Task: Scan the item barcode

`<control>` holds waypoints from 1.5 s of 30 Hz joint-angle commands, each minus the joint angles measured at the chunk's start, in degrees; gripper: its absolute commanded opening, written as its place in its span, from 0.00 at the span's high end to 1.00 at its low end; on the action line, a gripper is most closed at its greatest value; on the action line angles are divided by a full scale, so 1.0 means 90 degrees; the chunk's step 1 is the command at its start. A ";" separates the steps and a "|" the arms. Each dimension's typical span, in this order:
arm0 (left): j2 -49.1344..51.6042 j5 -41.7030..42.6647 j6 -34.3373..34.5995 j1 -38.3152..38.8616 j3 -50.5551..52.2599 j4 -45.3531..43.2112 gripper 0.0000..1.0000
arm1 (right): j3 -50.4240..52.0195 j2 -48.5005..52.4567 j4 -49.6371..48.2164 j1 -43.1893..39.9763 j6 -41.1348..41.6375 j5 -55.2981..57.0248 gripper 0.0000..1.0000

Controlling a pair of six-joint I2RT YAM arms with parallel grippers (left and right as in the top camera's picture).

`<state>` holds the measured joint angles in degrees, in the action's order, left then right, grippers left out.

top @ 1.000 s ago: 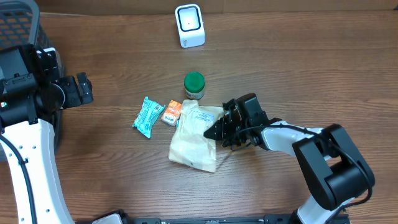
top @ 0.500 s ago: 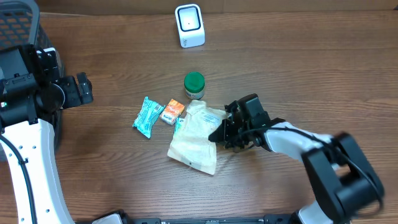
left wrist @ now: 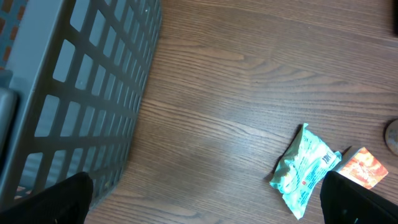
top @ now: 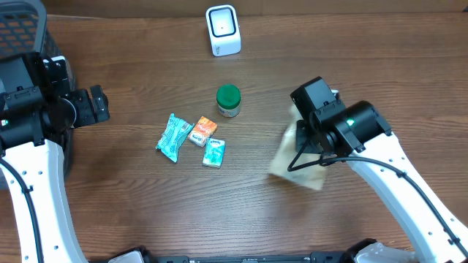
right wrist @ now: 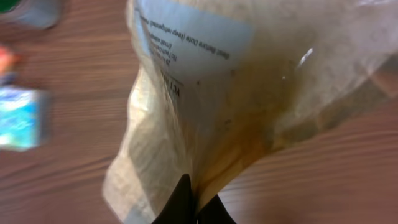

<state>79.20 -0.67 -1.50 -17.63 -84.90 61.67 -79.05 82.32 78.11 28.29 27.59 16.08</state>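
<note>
The item is a beige plastic bag hanging above the table right of centre, pinched at one edge by my right gripper. In the right wrist view the bag fills about half the frame. Its white printed label sits at the top, and my right gripper is shut on the bag's lower fold. The white scanner stands at the far edge of the table. My left gripper hovers at the left by the basket, open and empty.
On the table's middle lie a teal packet, an orange packet, a small teal box and a green-lidded jar. A dark mesh basket stands at the far left, close to my left arm.
My right gripper has lifted the beige bag off the table and carried it to the right, uncovering the small teal box. The left arm has not moved.
</note>
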 commanded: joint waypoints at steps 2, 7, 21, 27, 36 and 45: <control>0.0022 0.0053 -0.0073 0.0015 -0.0036 -0.0022 0.00 | -0.0165 0.0809 0.0367 0.0034 -0.0245 0.2480 0.96; 0.0022 0.0053 -0.0073 0.0015 -0.0036 -0.0022 0.00 | -0.0165 0.1855 0.0452 0.0056 -0.1314 0.3640 0.96; 0.0022 0.0053 -0.0073 0.0015 -0.0036 -0.0022 0.00 | -0.0163 0.3113 -0.0379 0.1154 -0.2239 0.2985 0.96; 0.0022 0.0053 -0.0073 0.0015 -0.0036 -0.0022 0.00 | -0.0158 0.3376 -0.0413 0.1394 -0.2259 0.2098 0.96; 0.0022 0.0053 -0.0073 0.0015 -0.0036 -0.0022 0.01 | -0.0206 0.3310 -0.0469 0.1462 -0.2246 -0.0364 0.67; 0.0022 0.0053 -0.0073 0.0015 -0.0036 -0.0019 0.00 | -0.1073 0.2664 -0.0614 0.1299 -0.2290 -0.1328 0.57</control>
<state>79.20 -0.69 -1.50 -17.63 -84.90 61.67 -84.03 111.55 72.84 40.95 7.25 8.38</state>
